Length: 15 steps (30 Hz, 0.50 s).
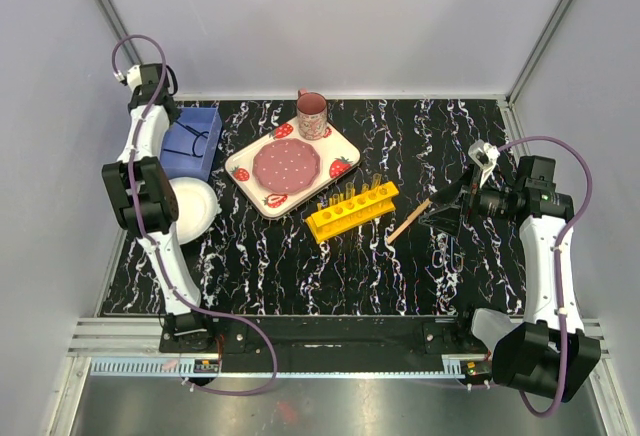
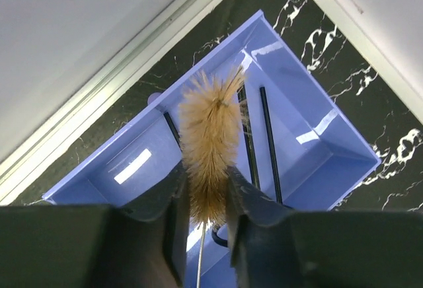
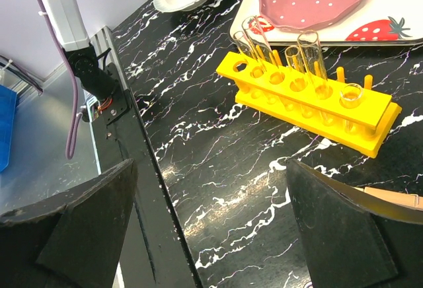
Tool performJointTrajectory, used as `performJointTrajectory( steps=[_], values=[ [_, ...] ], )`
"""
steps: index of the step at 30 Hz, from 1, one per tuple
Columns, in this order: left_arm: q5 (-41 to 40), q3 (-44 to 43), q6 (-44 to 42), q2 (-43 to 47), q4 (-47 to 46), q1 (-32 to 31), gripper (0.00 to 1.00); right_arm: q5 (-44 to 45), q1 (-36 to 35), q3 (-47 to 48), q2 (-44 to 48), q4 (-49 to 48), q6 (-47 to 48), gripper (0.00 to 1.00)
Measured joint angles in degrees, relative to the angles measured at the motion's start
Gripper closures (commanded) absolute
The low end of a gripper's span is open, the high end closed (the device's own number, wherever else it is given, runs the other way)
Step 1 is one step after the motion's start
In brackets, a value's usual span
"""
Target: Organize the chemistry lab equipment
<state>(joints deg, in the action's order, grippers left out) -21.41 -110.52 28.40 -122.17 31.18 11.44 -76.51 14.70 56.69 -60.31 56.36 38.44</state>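
Tan bristle brush clamped in left fingers above blue plastic tray.
Bristles point straight ahead; right fingers wide apart.

A yellow rack holds upright clear tubes, and a tan bristly brush hangs above slim dark tools.

The left end effector grips a tan bristle brush over a blue bin holding slim dark rods.

There are five clear tubes, three dark rods, two plates, and one each of yellow test-tube rack, bristle brush, wooden stick, blue bin and mug.
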Motion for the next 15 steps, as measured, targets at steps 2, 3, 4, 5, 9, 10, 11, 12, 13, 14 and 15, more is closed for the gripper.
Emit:
performJointTrajectory(
  steps=[2,3,4,5,9,10,11,12,13,14,15],
  values=[
    [0.85,-0.04,0.13,-0.09,0.74,0.26,0.65,-0.09,0.00,0.00,0.00,0.09,0.17,0.01],
    [1.29,-0.04,0.22,-0.15,1.14,0.42,0.61,-0.11,0.00,0.00,0.02,0.09,0.24,0.01],
    [1.75,-0.04,0.31,-0.15,1.53,0.57,0.60,-0.11,0.00,0.00,0.02,0.11,0.31,0.01],
    [2.16,-0.04,0.39,-0.15,1.95,0.70,0.58,-0.11,0.02,0.00,0.02,0.11,0.33,0.01],
    [3.80,-0.04,0.42,-0.15,2.47,1.01,0.54,-0.11,0.09,0.00,0.11,0.11,0.37,0.01],
    [4.26,-0.04,0.39,-0.15,2.58,1.05,0.51,-0.11,0.11,0.00,0.17,0.11,0.37,0.01],
    [4.76,-0.04,0.31,-0.15,2.73,1.09,0.50,-0.11,0.11,0.00,0.24,0.11,0.39,0.01],
    [5.16,-0.04,0.07,-0.13,2.91,1.11,0.49,-0.09,0.11,0.00,0.31,0.11,0.39,0.01],
    [5.51,-0.04,-0.07,-0.13,3.08,1.16,0.47,-0.09,0.17,0.00,0.37,0.11,0.44,0.00],
    [6.03,-0.04,-0.22,-0.02,3.28,1.22,0.46,-0.07,0.28,0.00,0.44,0.11,0.55,0.00],
    [6.64,-0.04,-0.48,0.11,3.48,1.33,0.45,-0.07,0.33,0.00,0.48,0.11,0.61,0.00]
  ],
)
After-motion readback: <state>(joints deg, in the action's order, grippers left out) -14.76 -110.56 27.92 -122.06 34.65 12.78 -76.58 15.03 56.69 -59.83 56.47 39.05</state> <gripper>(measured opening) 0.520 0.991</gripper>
